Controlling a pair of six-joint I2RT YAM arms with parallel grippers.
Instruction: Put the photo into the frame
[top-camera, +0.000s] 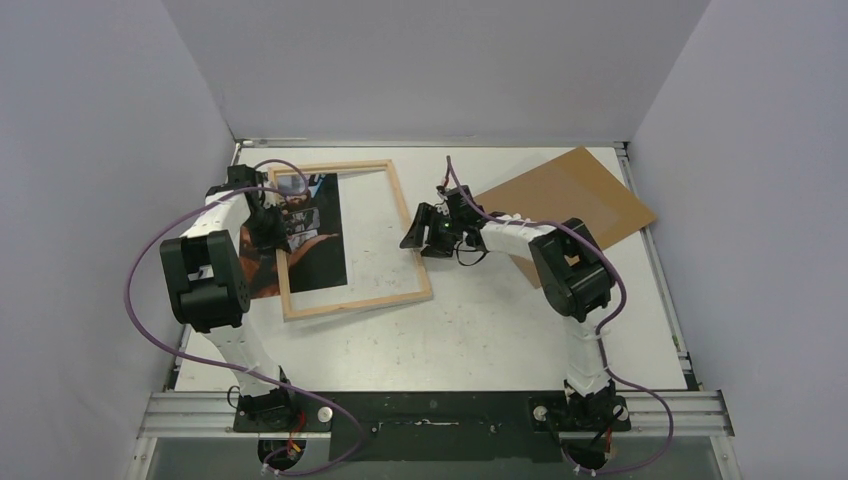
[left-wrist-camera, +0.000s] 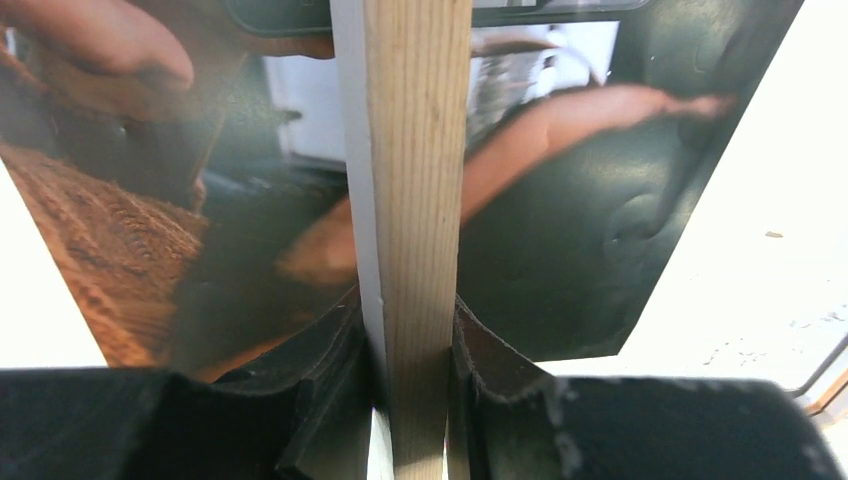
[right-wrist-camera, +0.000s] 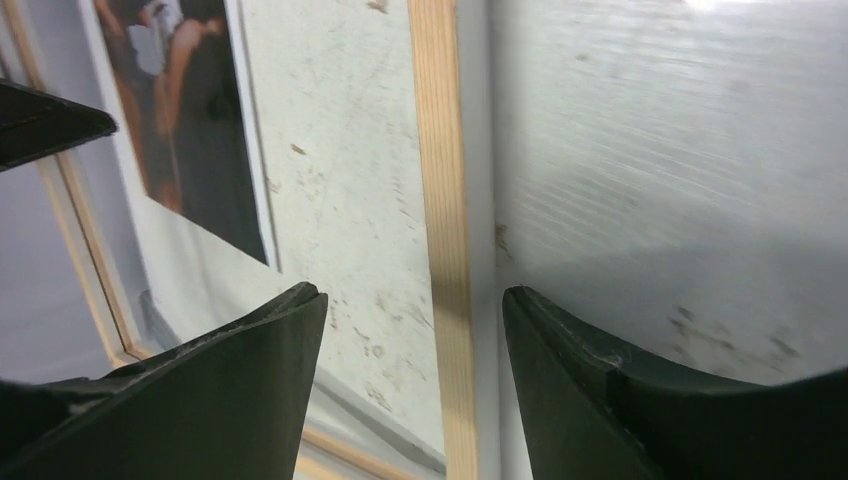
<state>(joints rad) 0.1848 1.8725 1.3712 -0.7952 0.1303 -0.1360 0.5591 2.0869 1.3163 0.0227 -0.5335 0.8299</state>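
Table (top-camera: 500, 330), close-up shows left fingers (left-wrist-camera: 320, 400) pinching frame (left-wrist-camera: 415, 200) over photo (left-wrist-camera: 570, 260); right fingers (right-wrist-camera: 250, 390) wide

White arms (top-camera: 240, 355), black joints (top-camera: 205, 280) — purple cables (top-camera: 128, 283)

photo (top-camera: 312, 238) under left rail of frame (top-camera: 407, 222); board (top-camera: 575, 195) right of frame

**Photo (top-camera: 318, 235) tucked under the frame (top-camera: 355, 302)**

The frame, a thin rectangle with its light wood back up, lies slightly askew on the left half of the counter (top-camera: 500, 320). The photo, dark with orange tones, lies picture side up beneath the frame's left rail, partly inside the opening and partly sticking out to the left. The left pincer (left-wrist-camera: 410, 335) clamps that rail.
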